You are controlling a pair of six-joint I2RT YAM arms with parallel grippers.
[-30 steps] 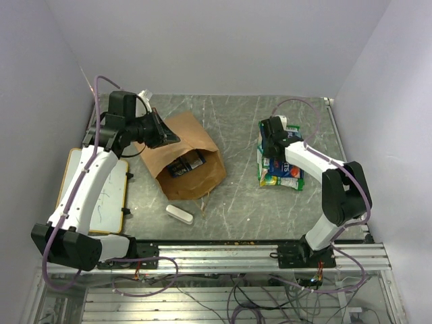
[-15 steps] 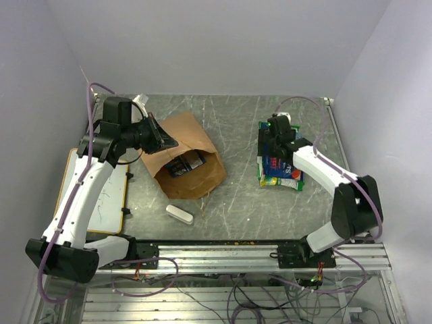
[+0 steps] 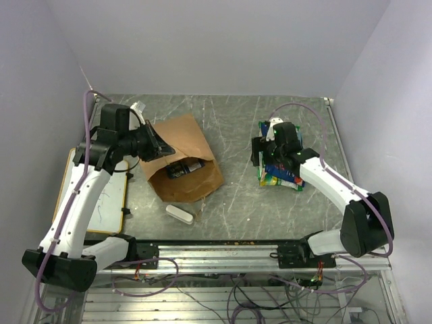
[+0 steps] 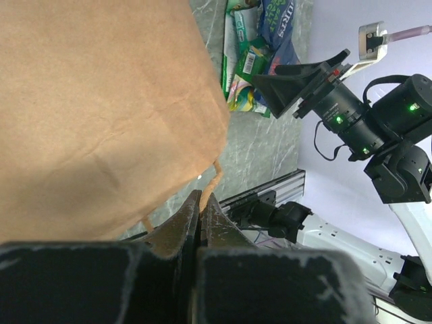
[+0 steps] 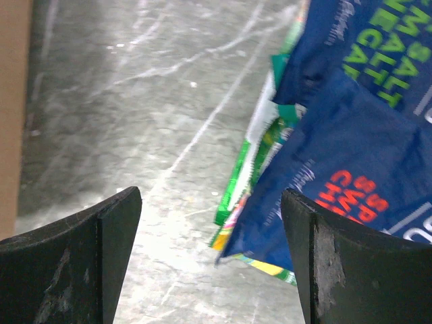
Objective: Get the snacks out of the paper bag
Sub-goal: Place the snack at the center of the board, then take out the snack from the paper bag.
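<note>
Snacks [image 5: 337, 169] lie stacked toward the right edge of the tabletop [image 3: 229, 121], beneath the right gripper [image 5: 209, 196], its jaws wide and empty. The left gripper [image 4: 200, 199], jaws pinched shut, grips the paper bag [image 3: 182, 138] by its rim near the left edge.

I'm looking down on a table [image 3: 236, 128] with a grey, stone-look top crossed by pale veins and scratches. The light on it is soft and even, and the right wrist view catches a bright sheen. A plain pale-lilac back wall [image 3: 216, 47] closes it off. The left wall [image 3: 34, 94] and right wall [image 3: 395, 81] are the same colour. An aluminium rail [image 3: 223, 256] runs along the near edge, with loose cables [image 3: 236, 297] tangled below it.
</note>
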